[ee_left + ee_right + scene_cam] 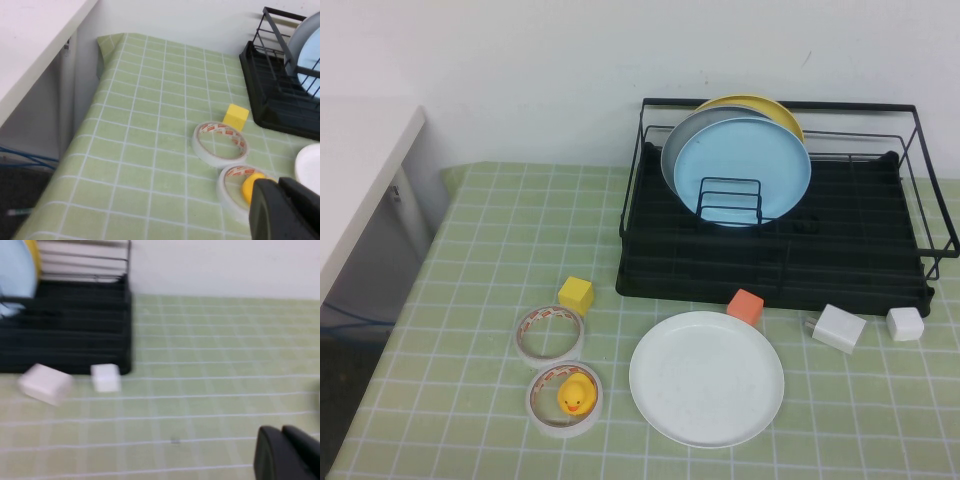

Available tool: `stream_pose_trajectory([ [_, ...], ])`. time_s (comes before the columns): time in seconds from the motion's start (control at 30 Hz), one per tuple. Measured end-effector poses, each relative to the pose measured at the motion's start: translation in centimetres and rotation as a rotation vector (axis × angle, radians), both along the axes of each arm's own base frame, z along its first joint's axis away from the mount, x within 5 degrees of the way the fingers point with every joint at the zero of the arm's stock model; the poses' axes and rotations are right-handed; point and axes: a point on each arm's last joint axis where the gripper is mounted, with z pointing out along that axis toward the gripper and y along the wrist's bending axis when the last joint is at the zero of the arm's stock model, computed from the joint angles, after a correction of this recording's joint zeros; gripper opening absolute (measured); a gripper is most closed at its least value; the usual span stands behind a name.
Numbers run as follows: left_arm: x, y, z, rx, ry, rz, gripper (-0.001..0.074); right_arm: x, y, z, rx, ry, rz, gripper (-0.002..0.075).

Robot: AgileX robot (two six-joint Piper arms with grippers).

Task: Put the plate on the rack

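The white plate (pixel 706 377) lies flat on the green checked cloth in front of the rack; its edge shows in the left wrist view (pixel 309 167). The black wire rack (pixel 775 255) stands at the back right and holds a light blue plate (pixel 743 170), a grey plate and a yellow plate upright. Neither arm shows in the high view. My left gripper (pixel 279 200) is shut and empty, held well above the table, tilted forward toward the tape rolls. My right gripper (pixel 282 447) is shut and empty over bare cloth, right of the rack (pixel 65 335).
A yellow cube (pixel 576 294), two tape rolls (pixel 550 333), one holding a yellow duck (pixel 574 397), lie left of the plate. An orange cube (pixel 745 305) and two white blocks (pixel 839 328) (pixel 905 323) sit before the rack. A white counter (pixel 360 170) stands at the left.
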Motion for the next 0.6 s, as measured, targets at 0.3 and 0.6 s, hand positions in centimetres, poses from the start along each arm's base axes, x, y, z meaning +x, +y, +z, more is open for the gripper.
stream_pose_trajectory([
  [0.3, 0.3, -0.4, 2.8, -0.897, -0.149, 0.056, -0.0001, 0.3, 2.5, 0.1, 0.743, -0.085, 0.024, 0.0009],
  [0.6, 0.2, 0.9, 4.1, -1.238, -0.288, 0.133, -0.0001, 0.4, 3.5, 0.7, 1.066, -0.115, 0.047, 0.0009],
])
